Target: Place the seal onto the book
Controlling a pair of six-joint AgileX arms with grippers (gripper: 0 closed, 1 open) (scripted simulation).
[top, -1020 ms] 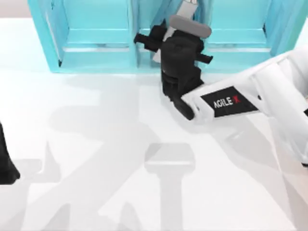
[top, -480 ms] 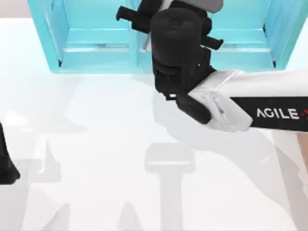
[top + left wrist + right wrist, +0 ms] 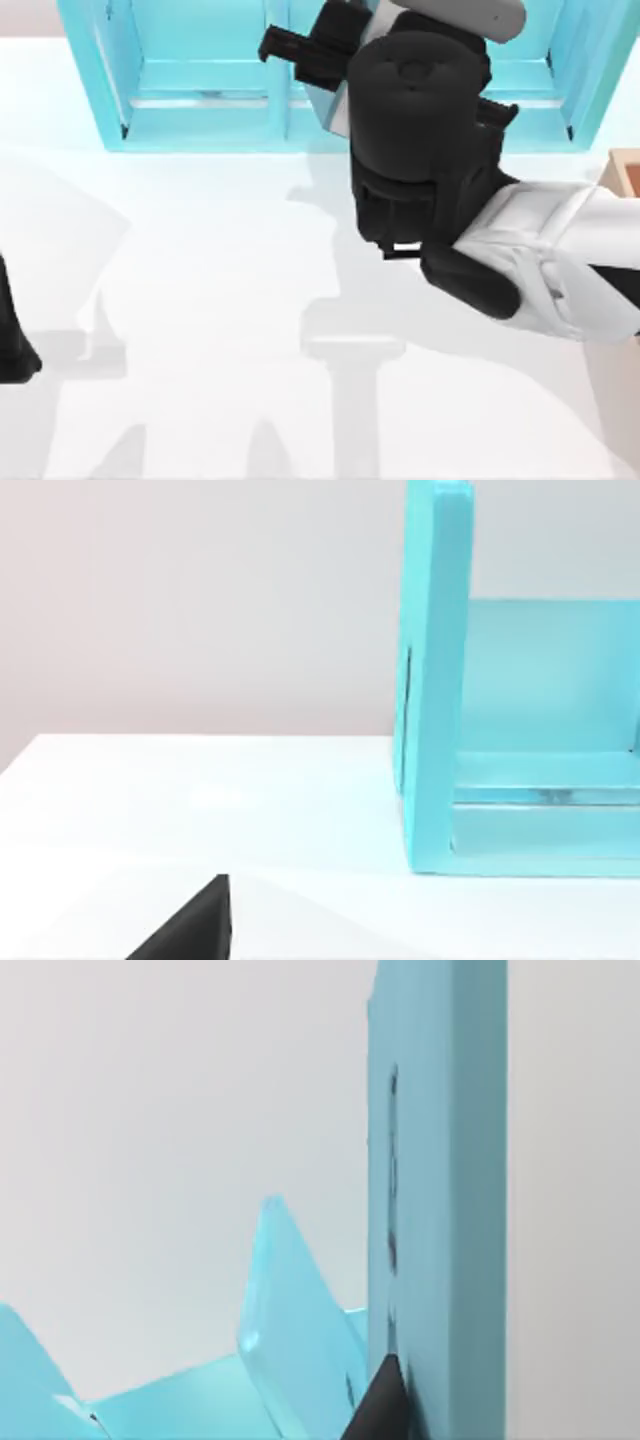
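While the right arm is reaching in from three o'clock in the top view, its pincer is hanging at twelve o'clock against the light-blue shelf unit; the left arm is sitting parked at nine o'clock on the white surface; in the left wrist view, the shelf unit's wall is standing on the surface; in the right wrist view, one dark fingertip is touching the teal-blue book, which is standing upright; whether the pincer is open or closed, I cannot tell.

Glossy translucent blue shelf unit
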